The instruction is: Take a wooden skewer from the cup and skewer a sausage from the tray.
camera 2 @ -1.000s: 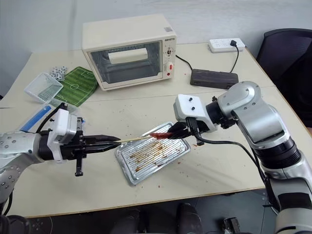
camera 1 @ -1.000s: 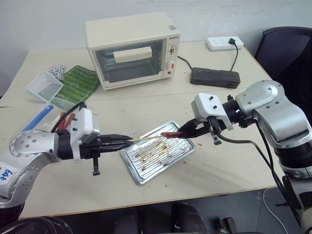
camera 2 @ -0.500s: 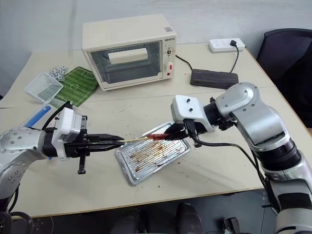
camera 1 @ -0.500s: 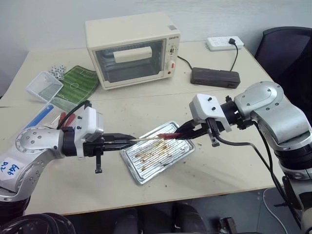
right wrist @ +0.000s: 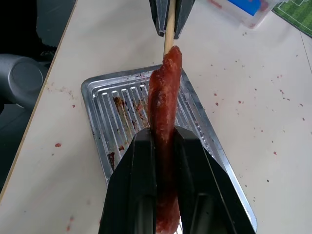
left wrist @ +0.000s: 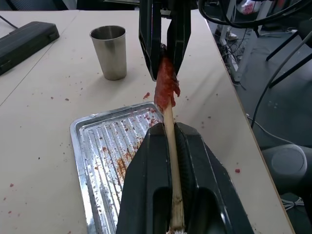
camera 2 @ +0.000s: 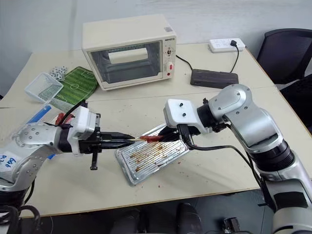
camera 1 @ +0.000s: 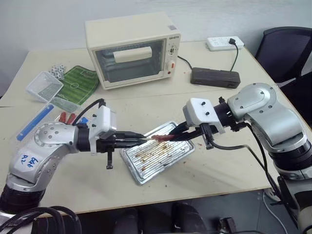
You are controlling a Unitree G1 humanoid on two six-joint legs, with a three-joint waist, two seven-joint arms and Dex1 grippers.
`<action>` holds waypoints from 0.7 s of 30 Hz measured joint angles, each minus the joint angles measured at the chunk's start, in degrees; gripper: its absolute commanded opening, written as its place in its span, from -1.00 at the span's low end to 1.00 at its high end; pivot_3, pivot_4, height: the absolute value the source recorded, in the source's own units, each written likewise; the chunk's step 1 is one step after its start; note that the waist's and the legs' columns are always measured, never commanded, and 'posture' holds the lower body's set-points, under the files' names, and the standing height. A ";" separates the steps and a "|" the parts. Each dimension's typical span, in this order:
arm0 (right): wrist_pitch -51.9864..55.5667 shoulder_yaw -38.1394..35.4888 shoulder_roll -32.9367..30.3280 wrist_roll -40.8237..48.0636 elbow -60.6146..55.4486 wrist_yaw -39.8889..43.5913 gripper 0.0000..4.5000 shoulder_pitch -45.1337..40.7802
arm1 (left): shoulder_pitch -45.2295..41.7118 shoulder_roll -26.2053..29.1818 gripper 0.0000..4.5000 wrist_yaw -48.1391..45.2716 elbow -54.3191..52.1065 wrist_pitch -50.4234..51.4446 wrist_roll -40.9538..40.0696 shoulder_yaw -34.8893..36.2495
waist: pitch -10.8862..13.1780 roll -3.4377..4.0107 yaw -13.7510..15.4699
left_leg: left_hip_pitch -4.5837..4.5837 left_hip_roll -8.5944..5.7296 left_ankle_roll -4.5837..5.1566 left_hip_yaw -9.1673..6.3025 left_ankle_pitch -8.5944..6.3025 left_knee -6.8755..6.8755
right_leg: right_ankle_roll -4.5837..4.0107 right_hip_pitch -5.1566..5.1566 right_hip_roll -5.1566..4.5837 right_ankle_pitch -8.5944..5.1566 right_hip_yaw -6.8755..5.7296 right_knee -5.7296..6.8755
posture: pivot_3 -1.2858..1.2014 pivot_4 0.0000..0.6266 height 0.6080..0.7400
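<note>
Above the silver tray (camera 1: 155, 162) my two grippers face each other. The left gripper (camera 1: 135, 140) is shut on the wooden skewer (left wrist: 170, 146), which points level toward the right gripper. The right gripper (camera 1: 178, 137) is shut on the red-brown sausage (right wrist: 164, 107), held lengthwise between its fingers. The skewer's tip is inside the near end of the sausage (left wrist: 165, 85), and only a short length of stick shows between the grippers. The cup (left wrist: 111, 51) stands on the table beyond the tray in the left wrist view, with no sticks in it.
A cream toaster oven (camera 1: 131, 48) stands at the back, with a black box (camera 1: 215, 77) and power strip (camera 1: 224, 43) to its right. At the left lie a white mesh basket (camera 1: 44, 87), a green football mat (camera 1: 78, 83) and a clear box with a blue bar (camera 1: 34, 122).
My left gripper has moved right with the skewer, pushing it into the sausage. The gap between the grippers has narrowed and less of the stick shows. The right gripper has moved a little left, toward the left gripper.
</note>
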 measured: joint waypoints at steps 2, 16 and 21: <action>-0.08 0.01 0.01 -0.45 0.03 0.02 -0.78 -0.03 | -0.31 -0.77 -1.00 0.03 0.20 -0.23 0.81 -0.50 | 0.00 0.00 0.00 | 0.00 0.01 0.00 0.00 0.00 0.01 | 0.01 0.00 0.00 0.00 0.00 0.00 | 0.03 -0.52 1.00; 0.25 0.82 0.65 -0.20 -0.38 -0.56 0.61 -0.22 | 0.04 -1.35 -1.00 0.08 0.13 -0.62 1.68 -0.09 | 0.00 0.00 -0.02 | 0.01 0.03 0.00 0.00 0.00 0.01 | 0.01 0.00 0.00 0.00 0.01 0.00 | 0.03 -0.52 1.00; -0.16 0.76 -0.23 -0.26 -0.30 -1.12 0.61 -0.22 | 1.96 -0.94 -1.00 0.70 -0.29 -0.61 1.66 1.19 | 0.00 0.00 -0.03 | 0.00 0.04 0.00 0.00 0.00 0.01 | 0.01 0.00 0.00 0.00 0.01 0.00 | 0.03 -0.52 1.00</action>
